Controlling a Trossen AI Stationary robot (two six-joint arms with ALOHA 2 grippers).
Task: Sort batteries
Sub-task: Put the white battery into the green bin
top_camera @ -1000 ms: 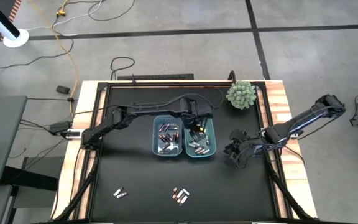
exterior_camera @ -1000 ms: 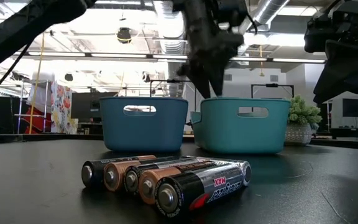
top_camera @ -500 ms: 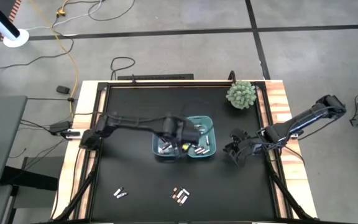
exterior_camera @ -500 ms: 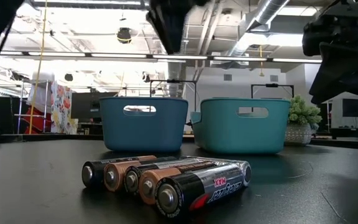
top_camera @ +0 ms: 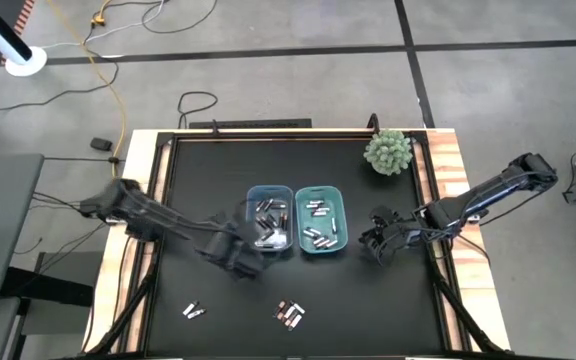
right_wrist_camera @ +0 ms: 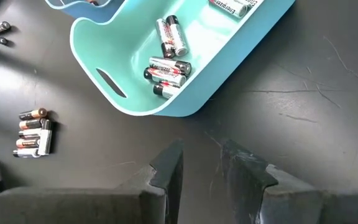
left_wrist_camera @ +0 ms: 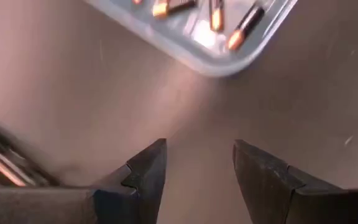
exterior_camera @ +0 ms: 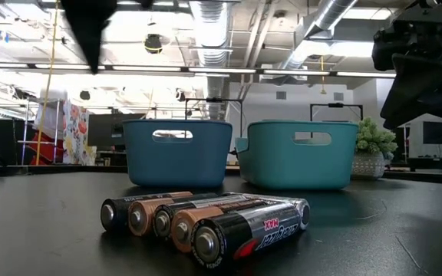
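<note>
Surface [top_camera: 208, 170]: flat, matte black top, faintly scratched, framed in pale wood.

Blue bin [top_camera: 268, 220]: rectangular plastic, rounded corners, slot handle in the end wall. Holds a loose heap of batteries, too tangled to count.

Teal bin [top_camera: 322, 219]: same moulded shape, glossy plastic, set just beside the blue bin with their long sides close. Batteries inside lie in small clusters; in my right wrist view I count a pair [right_wrist_camera: 171, 36] and a group of three [right_wrist_camera: 168, 71] near the handle end, with more at the far end.

Loose batteries, group one [top_camera: 289, 314]: slim cylinders, some black with copper-coloured ends, others black and silver, lying side by side and touching on the front part of the surface. Five show in the low view [exterior_camera: 206, 218], the nearest with a glossy printed label.

Loose batteries, group two [top_camera: 193, 311]: a smaller set, apparently two, front left of the surface, well apart from group one.

Potted plant [top_camera: 388, 152]: round, pale green, spiky, at the back right corner.

My left tool [top_camera: 240, 259]: over bare surface just in front of the blue bin's left corner, dark angular fingers [left_wrist_camera: 145, 171] spread apart, nothing between them.

My right tool [top_camera: 378, 240]: beside the teal bin's right side, fingers [right_wrist_camera: 166, 167] parted by a narrow gap, holding nothing.
</note>
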